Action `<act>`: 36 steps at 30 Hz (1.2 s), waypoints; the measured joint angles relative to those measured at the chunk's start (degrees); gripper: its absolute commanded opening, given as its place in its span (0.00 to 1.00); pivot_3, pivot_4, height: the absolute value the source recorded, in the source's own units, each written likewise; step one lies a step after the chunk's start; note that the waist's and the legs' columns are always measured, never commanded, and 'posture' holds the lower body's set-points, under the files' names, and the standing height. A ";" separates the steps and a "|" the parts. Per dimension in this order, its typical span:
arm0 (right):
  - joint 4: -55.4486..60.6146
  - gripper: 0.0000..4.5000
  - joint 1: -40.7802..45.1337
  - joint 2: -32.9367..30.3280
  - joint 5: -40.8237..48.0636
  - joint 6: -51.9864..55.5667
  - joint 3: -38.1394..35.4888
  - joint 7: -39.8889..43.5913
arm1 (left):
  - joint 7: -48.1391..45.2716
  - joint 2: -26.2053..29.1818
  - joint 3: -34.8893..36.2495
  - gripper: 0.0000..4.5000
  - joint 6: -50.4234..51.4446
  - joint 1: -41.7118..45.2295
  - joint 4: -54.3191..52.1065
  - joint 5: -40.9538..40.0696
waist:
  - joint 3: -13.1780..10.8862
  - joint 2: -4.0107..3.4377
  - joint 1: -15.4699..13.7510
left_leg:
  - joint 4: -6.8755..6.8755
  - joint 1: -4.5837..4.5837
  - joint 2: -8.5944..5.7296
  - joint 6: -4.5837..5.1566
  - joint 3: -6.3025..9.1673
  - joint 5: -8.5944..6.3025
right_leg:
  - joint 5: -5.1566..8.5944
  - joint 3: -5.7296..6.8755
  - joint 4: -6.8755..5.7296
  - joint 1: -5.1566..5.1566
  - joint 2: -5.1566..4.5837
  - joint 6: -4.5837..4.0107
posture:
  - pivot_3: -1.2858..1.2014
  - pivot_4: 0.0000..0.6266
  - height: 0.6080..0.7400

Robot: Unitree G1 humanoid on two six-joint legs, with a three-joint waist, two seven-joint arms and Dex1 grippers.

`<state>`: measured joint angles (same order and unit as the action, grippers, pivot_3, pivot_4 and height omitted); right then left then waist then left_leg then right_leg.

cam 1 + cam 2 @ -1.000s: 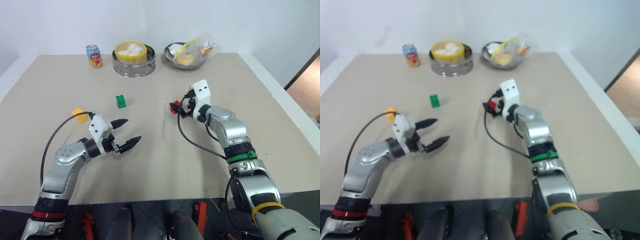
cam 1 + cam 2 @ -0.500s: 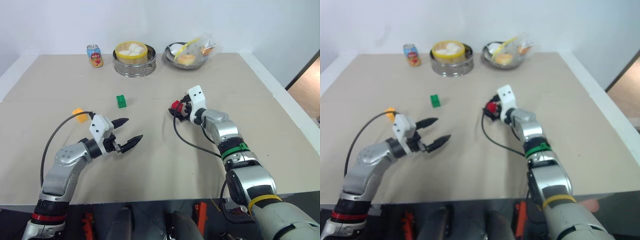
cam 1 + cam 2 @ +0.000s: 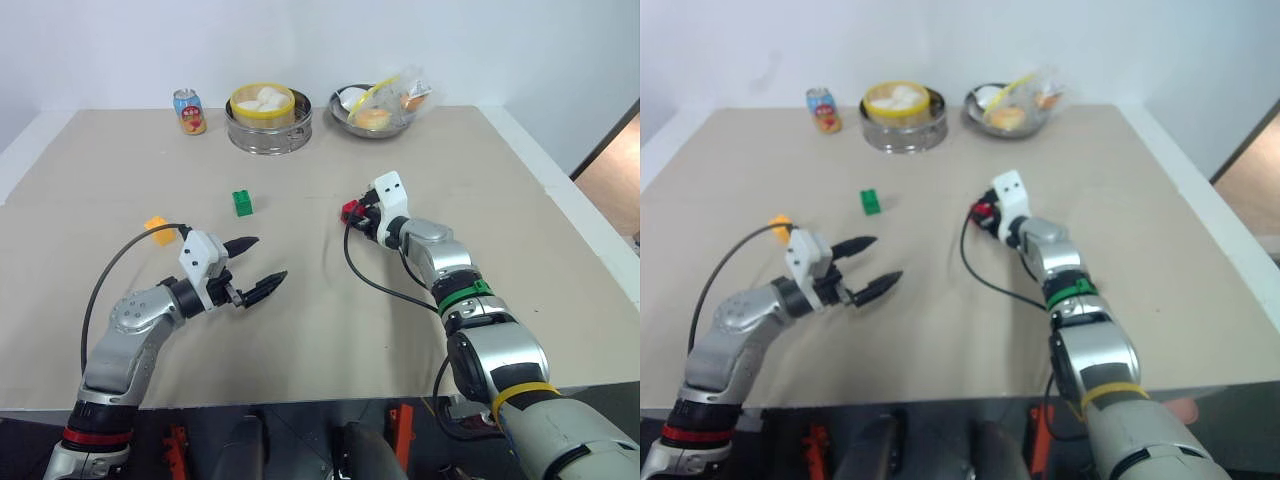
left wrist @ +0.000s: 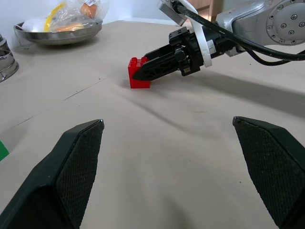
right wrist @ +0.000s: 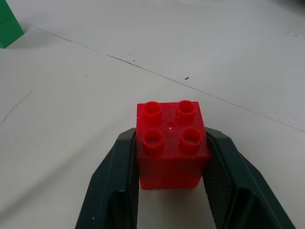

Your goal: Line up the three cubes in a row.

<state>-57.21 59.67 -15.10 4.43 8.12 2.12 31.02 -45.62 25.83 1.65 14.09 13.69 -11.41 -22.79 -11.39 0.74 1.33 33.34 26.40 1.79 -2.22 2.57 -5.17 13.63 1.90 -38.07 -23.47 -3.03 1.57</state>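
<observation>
The red cube (image 5: 170,143) rests on the table right of centre, and my right gripper (image 3: 354,213) is shut on it, one finger pressed to each side. From the left wrist view the red cube (image 4: 138,74) shows on the tabletop between those black fingers. The green cube (image 3: 242,203) stands alone left of it, and also shows in the right wrist view (image 5: 8,28). The orange-yellow cube (image 3: 156,228) lies further left, behind my left arm's cable. My left gripper (image 3: 268,258) hovers open with nothing in it, in front of the green cube.
Along the table's far edge stand a drink can (image 3: 188,110), a metal steamer (image 3: 268,118) holding white buns, and a metal bowl (image 3: 375,110) with bagged food. The beige table (image 3: 320,330) has open room in front.
My right gripper has sunk to the table and shut on the red cube. The left arm has stayed where it was.
</observation>
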 measured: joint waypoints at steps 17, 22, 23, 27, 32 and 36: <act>54.70 0.28 -19.57 -14.09 7.38 16.31 13.21 31.79 | -7.33 4.01 0.95 1.00 -0.39 -0.13 0.76 -2.83 | 0.00 0.00 -0.08 | 0.06 -0.01 0.07 -0.05 -0.06 -0.14 | 0.12 0.07 0.00 -0.01 -0.09 -0.07 | 0.52 0.24 1.00; 55.03 0.28 -20.64 -16.17 7.41 15.60 14.14 36.78 | -11.02 4.21 0.37 1.00 0.15 -0.85 0.28 -5.71 | 0.00 0.00 -0.05 | 0.08 -0.02 0.10 -0.14 -0.09 -0.19 | 0.07 0.14 0.00 -0.03 -0.14 -0.14 | 0.52 0.24 1.00; 54.89 0.28 -20.63 -16.17 7.42 15.51 14.14 37.00 | -11.32 4.36 0.37 1.00 0.16 -1.03 0.12 -5.91 | 0.00 0.00 -0.05 | 0.08 -0.02 0.10 -0.10 -0.10 -0.16 | 0.07 0.14 0.01 -0.03 -0.14 -0.14 | 0.52 0.24 1.00; 53.24 0.28 -20.48 -16.10 7.26 14.76 15.06 38.73 | -13.62 5.77 0.37 1.00 0.13 -2.30 -0.33 -6.13 | 0.00 0.00 -0.09 | 0.06 0.00 0.09 -0.10 -0.13 -0.16 | 0.13 0.14 0.01 -0.05 -0.14 -0.12 | 0.52 0.24 1.00; 51.43 0.28 -20.42 -15.71 6.98 13.13 15.91 39.75 | -13.62 5.98 0.37 1.00 0.13 -2.47 -0.51 -6.13 | 0.00 0.01 -0.11 | 0.06 0.00 0.08 -0.10 -0.12 -0.17 | 0.14 0.14 0.01 -0.04 -0.13 -0.11 | 0.52 0.24 1.00; 50.16 0.28 -20.40 -15.30 6.47 12.03 15.95 40.16 | -13.51 6.17 0.37 1.00 0.28 -2.51 -0.91 -6.29 | -0.01 0.01 -0.10 | 0.07 0.00 0.08 -0.10 -0.11 -0.17 | 0.14 0.13 0.01 -0.04 -0.14 -0.11 | 0.52 0.24 1.00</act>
<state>-7.06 39.27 -30.40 10.89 20.15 18.07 71.19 -59.13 32.01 2.02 14.38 11.18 -12.33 -29.08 -11.40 0.74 1.23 33.41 26.41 1.87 -2.32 2.45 -5.34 13.76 2.03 -38.06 -23.50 -3.17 1.46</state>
